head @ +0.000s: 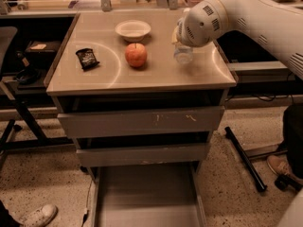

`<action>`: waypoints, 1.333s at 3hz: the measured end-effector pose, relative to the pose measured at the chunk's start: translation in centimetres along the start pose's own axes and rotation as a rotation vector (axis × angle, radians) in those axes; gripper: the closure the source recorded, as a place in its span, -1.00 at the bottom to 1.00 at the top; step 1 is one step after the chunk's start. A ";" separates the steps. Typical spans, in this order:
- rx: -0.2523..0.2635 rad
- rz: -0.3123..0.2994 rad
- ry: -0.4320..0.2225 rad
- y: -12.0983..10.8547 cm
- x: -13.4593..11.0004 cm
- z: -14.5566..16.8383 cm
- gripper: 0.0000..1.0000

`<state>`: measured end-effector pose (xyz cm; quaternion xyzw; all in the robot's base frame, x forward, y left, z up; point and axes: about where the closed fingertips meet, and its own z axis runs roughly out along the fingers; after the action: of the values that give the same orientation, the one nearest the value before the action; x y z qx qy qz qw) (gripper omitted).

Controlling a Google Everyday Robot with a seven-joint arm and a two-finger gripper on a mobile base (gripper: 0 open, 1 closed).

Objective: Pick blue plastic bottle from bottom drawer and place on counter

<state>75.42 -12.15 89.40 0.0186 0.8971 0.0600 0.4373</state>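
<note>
Blue plastic bottle [183, 55] upright at counter [156, 77], right of apple [136, 55]. Gripper [181, 38] right of apple too, at the bottle top, wrist-occluded; grip state can't tell. Seated or not, can't tell either: lower if needed, release, retract straight up.

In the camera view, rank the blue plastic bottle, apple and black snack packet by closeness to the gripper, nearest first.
The gripper hangs over the right side of the counter.
1. blue plastic bottle: right beneath it.
2. apple: mid-counter, further left in the picture.
3. black snack packet: near the far left edge.
</note>
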 end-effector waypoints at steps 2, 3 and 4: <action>0.000 -0.001 0.000 0.0 0.0 0.0 -0.77; 0.000 -0.001 0.000 0.0 0.0 0.0 -1.00; 0.001 -0.001 0.000 0.0 0.0 0.0 -1.00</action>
<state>75.43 -12.17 89.41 0.0184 0.8971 0.0597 0.4374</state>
